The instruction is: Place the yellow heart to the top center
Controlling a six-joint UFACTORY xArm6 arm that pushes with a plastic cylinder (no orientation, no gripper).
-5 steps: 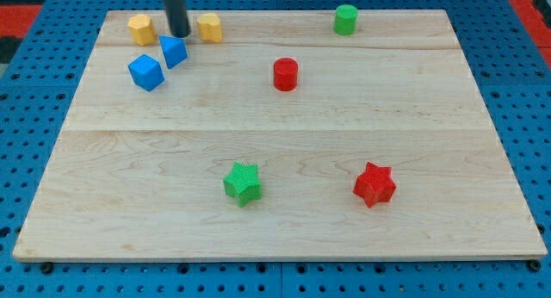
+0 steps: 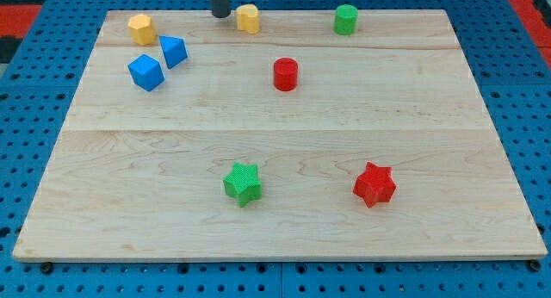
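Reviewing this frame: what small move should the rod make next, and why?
Probably one more short push toward the view's right. My tip sits just left of the yellow heart block at the wooden board's top edge, and the heart looks slightly left of centre, short of the green cylinder.

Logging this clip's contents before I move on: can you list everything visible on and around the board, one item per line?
Yellow heart: 1, yellow, top edge, just right of my tip.
Yellow block: 1, yellow, top left.
Blue blocks: 2, blue, upper left.
Green cylinder: 1, green, top right.
Red cylinder: 1, red, upper centre.
Green star: 1, green, lower centre.
Red star: 1, red, lower right.
Wooden board: 1, pale wood.
Pegboard: 1, blue, surrounding.
My tip: 1, dark, top edge.
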